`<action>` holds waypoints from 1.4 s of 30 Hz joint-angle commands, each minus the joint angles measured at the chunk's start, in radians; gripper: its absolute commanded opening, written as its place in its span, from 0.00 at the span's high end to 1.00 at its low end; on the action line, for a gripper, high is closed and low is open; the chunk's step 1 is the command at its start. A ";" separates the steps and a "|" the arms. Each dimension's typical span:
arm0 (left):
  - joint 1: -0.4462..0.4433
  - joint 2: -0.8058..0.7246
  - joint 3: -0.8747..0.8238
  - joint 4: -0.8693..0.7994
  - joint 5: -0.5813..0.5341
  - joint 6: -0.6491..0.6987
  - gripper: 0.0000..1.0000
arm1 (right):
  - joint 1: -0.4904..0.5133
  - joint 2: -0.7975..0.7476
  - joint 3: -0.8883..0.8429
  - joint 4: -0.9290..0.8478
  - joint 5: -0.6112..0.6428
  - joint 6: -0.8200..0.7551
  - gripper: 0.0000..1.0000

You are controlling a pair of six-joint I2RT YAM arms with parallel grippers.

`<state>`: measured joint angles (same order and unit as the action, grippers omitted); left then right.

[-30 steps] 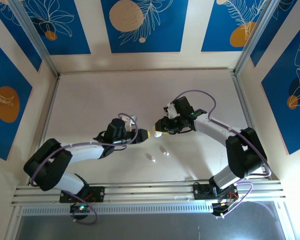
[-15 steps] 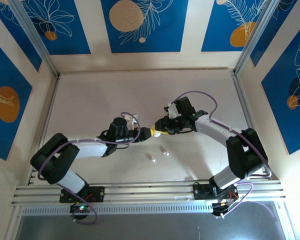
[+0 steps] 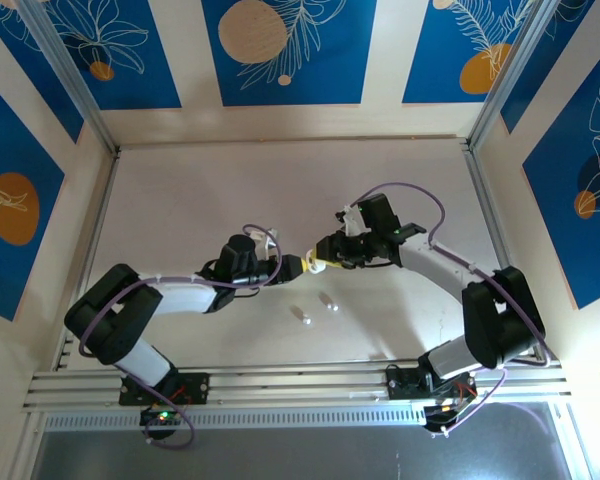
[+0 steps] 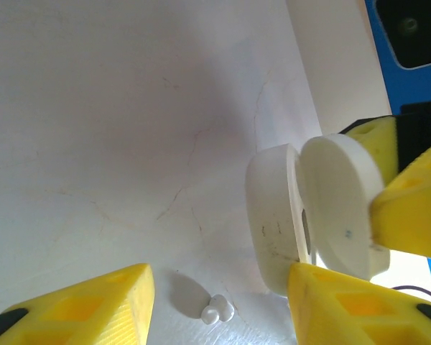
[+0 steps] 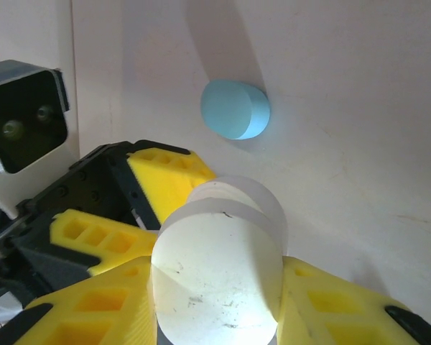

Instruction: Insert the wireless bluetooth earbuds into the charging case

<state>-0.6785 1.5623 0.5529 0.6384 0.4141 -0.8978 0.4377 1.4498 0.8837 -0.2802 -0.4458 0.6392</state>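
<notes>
- Two white earbuds (image 3: 306,316) lie loose on the table (image 3: 180,200), near each other, just on the near side of the arms' meeting point.
- The white charging case (image 5: 219,287), lid ajar, sits between both end effectors.
- The right end effector (image 3: 322,262) clamps the charging case between its yellow fingers.
- The left end effector (image 4: 219,284) has its fingers spread wide, one just beside the case.
- A pale blue case (image 5: 235,109) lies on the table.

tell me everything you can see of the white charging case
The white charging case is a smooth oval clamshell, plastic by its look, with faint scuffs and specks on its shells. Its two halves stand slightly ajar, with a narrow gap between them in the left wrist view. It is off the table, clamped between the yellow fingers of the right gripper. One finger of the open left gripper appears to rest against the edge of one half.
</notes>
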 commanded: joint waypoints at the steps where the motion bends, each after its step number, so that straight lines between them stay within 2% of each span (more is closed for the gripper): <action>1: -0.001 0.022 0.024 -0.031 -0.021 0.025 0.49 | -0.001 -0.041 -0.019 0.004 -0.072 0.011 0.62; 8: -0.001 0.027 0.032 -0.055 -0.021 0.033 0.49 | -0.014 -0.076 -0.044 -0.007 -0.066 0.010 0.62; 15: -0.008 -0.072 0.012 -0.085 -0.028 0.043 0.49 | -0.039 -0.094 -0.067 -0.027 -0.055 -0.004 0.62; 22: -0.047 -0.126 0.054 -0.140 -0.015 0.055 0.36 | -0.045 -0.093 -0.072 -0.018 -0.063 0.000 0.62; 25: -0.058 -0.115 0.080 -0.173 -0.017 0.070 0.33 | -0.047 -0.093 -0.072 -0.012 -0.071 0.004 0.62; 42: -0.065 -0.016 0.105 -0.150 -0.028 0.069 0.34 | -0.045 -0.103 -0.088 0.021 -0.133 0.022 0.62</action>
<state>-0.7338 1.5333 0.6365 0.4988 0.3923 -0.8543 0.3958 1.3743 0.8047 -0.2642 -0.5282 0.6510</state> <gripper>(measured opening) 0.659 0.381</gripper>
